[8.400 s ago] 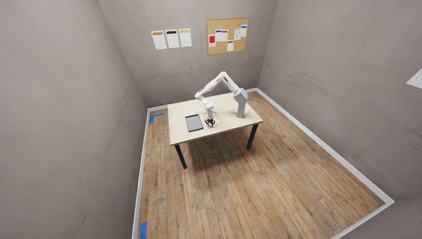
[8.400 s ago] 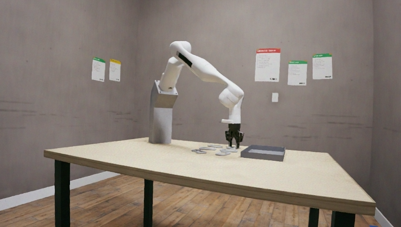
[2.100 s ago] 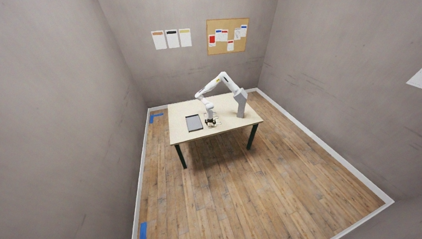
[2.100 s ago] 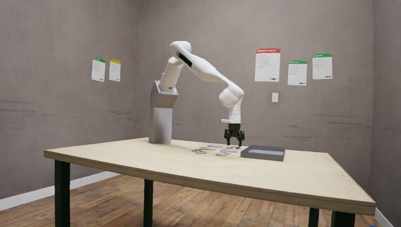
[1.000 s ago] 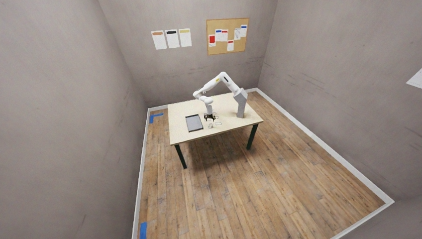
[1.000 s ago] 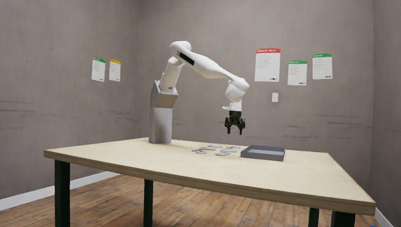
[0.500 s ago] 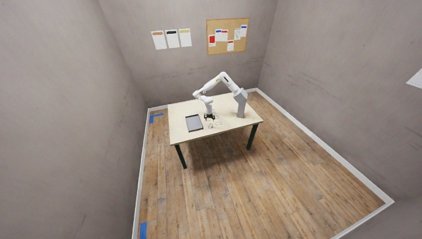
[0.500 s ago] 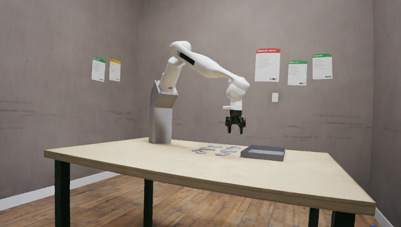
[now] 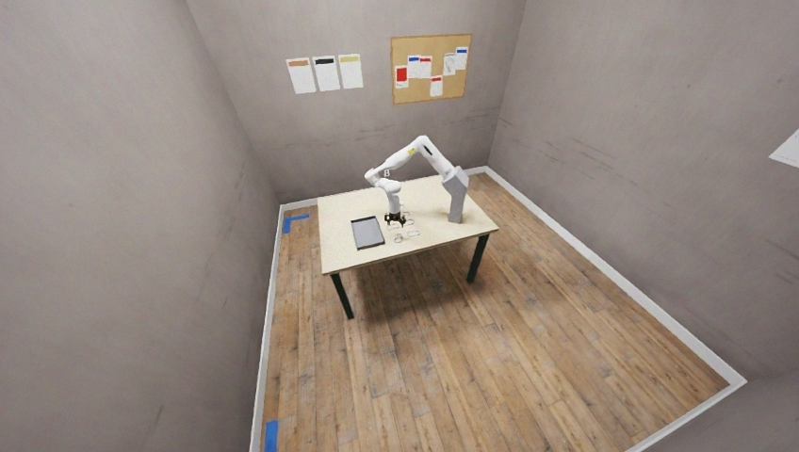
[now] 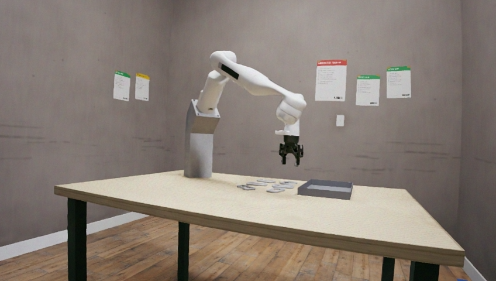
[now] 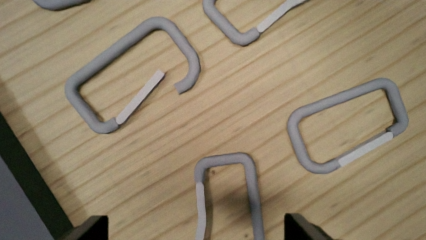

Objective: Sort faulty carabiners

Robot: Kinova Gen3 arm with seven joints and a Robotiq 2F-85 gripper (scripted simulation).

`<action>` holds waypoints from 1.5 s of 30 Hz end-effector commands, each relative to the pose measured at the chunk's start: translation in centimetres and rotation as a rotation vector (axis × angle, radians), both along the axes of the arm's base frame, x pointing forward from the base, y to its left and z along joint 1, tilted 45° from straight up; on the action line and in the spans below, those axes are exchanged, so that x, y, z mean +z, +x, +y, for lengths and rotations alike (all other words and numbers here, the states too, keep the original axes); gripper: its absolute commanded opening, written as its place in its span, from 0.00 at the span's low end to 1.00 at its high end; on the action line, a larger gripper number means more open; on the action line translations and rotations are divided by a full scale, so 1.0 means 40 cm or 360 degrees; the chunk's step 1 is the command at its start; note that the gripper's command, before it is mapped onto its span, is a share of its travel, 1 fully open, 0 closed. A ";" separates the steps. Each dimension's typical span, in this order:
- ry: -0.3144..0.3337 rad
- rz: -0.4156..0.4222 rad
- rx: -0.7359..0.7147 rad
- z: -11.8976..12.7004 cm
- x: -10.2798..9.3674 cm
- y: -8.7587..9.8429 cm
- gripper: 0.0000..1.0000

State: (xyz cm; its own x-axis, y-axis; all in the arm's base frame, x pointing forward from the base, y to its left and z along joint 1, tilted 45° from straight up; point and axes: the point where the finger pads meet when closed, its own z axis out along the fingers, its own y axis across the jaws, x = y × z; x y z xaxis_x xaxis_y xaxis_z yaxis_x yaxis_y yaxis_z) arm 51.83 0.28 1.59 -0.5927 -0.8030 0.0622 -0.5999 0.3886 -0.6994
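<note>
The black two-finger end effector [image 9: 395,223] [image 10: 290,164] [image 11: 196,227] is spread wide, raised above the pale wooden desk [image 9: 342,257] [image 10: 243,208] [image 11: 150,140]. In the wrist view, a grey metal rounded carabiner [image 11: 225,160] lies below, between the fingertips' lines — its bottom end out of frame. Left and farther, a second grey carabiner [image 11: 114,51] has its pale gate swung inward, apart from the hook; at right, a third [image 11: 340,100] looks closed. The exterior view shows six carabiners on the desk, outside the grey rectangular tray [image 9: 370,246] [image 10: 323,192] [image 11: 32,180] — just right of them.
</note>
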 end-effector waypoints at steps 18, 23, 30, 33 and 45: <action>0.0131 -0.0120 -0.0185 -0.173 0.099 -0.013 1.00; 0.0131 -0.0120 -0.0185 -0.173 0.099 -0.013 1.00; 0.0132 -0.0116 -0.0171 -0.116 0.180 -0.094 1.00; 0.0132 -0.0116 -0.0171 -0.116 0.180 -0.094 1.00; 0.0134 -0.0113 -0.0175 -0.074 0.263 -0.175 1.00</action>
State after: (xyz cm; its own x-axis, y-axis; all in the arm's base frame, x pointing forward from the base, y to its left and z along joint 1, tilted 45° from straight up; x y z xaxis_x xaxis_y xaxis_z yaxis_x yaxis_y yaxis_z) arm 47.95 -4.42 8.75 -0.6786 -0.7330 -0.0469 -0.5007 0.5084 -0.7005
